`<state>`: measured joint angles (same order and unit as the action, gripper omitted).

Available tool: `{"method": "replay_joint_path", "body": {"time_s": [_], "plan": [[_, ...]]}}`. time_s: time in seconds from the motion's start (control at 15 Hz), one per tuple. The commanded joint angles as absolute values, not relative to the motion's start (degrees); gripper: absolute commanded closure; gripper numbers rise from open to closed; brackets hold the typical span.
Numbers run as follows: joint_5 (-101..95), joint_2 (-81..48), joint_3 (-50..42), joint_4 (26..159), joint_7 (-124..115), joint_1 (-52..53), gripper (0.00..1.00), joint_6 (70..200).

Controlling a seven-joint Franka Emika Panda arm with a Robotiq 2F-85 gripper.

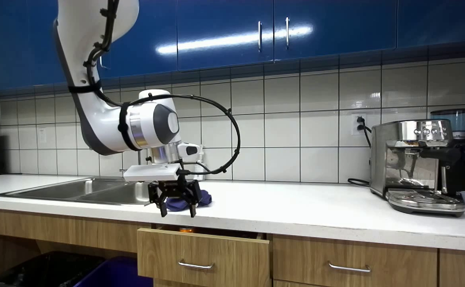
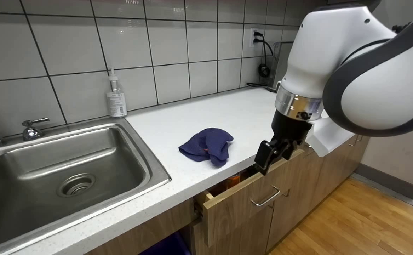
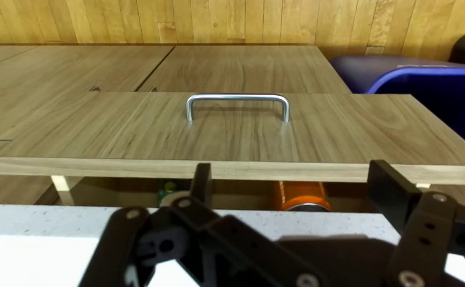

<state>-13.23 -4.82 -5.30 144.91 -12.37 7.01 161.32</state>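
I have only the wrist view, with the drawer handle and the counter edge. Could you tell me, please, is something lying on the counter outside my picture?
Observer: Yes, a crumpled dark blue cloth lies on the counter, near the sink.
Operator: Thank you. Do the fingers touch this cloth?
Observer: No, an exterior view shows a gap between them.
Operator: I understand. And does anything stand by the tiled wall, close to the sink?
Observer: Yes, a clear pump bottle stands there, near the corner of the sink.
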Motion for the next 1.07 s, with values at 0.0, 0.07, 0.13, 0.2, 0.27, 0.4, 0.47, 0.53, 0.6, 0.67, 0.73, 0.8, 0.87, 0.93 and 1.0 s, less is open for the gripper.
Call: {"method": "replay_joint_path", "body": {"time_s": [0.0, 0.07, 0.13, 0.2, 0.27, 0.4, 0.47, 0.53, 0.6, 0.67, 0.73, 0.8, 0.87, 0.93, 1.0], "plan": [[-17.49, -1.53, -4.59, 144.19, -17.06, 5.65, 0.0, 158.33], [-18.27, -0.95, -4.46, 144.08, -17.75, 5.34, 0.0, 158.18], [-18.72, -0.44, -4.35, 143.97, -18.11, 4.98, 0.0, 157.99], [-19.49, 3.16, -4.39, 146.19, -18.6, 4.59, 0.0, 157.03], [-19.81, 3.9, -4.24, 146.2, -18.79, 4.09, 0.0, 156.58], [-19.61, 6.11, -3.65, 146.23, -18.66, 2.76, 0.0, 155.05], [-18.9, 6.62, -3.39, 145.77, -17.96, 2.05, 0.0, 154.67], [-18.52, 7.37, -3.09, 145.51, -17.73, 1.48, 0.0, 153.97], [-17.39, 7.73, -2.9, 144.99, -17.01, 1.0, 0.0, 153.13], [-16.39, 8.3, -2.72, 144.81, -16.42, 0.71, 0.0, 152.37], [-15.55, 8.62, -2.62, 144.57, -16.01, 0.4, 0.0, 151.75], [-14.27, 8.95, -2.6, 144.44, -15.17, 0.27, 0.0, 151.09], [-12.87, 9.25, -2.65, 144.37, -14.43, 0.24, 0.0, 150.47], [-11.33, 9.1, -2.73, 144.02, -13.94, 0.24, 0.0, 149.77], [-11.1, 8.95, -2.63, 143.77, -14.02, 0.0, 0.0, 148.96]]}}
